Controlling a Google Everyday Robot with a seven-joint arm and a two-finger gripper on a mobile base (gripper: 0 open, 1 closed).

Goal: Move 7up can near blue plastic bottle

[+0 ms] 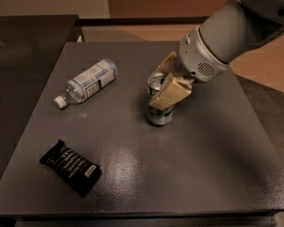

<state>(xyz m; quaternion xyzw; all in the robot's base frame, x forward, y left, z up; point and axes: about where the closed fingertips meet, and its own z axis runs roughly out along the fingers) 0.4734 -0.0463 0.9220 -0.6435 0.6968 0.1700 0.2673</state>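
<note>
The 7up can (159,111) stands upright near the middle of the dark grey table (203,164), its pull-tab top showing. My gripper (165,86) reaches in from the right and is shut on the can, with one tan finger (169,94) across its front and the other behind it. The blue plastic bottle (88,82) lies on its side at the left rear of the table, white cap pointing to the front left. The can is well to the right of the bottle.
A flat black snack wrapper (71,167) lies at the front left of the table. A darker counter (19,56) adjoins the table on the left. The floor drops away beyond the table's right edge.
</note>
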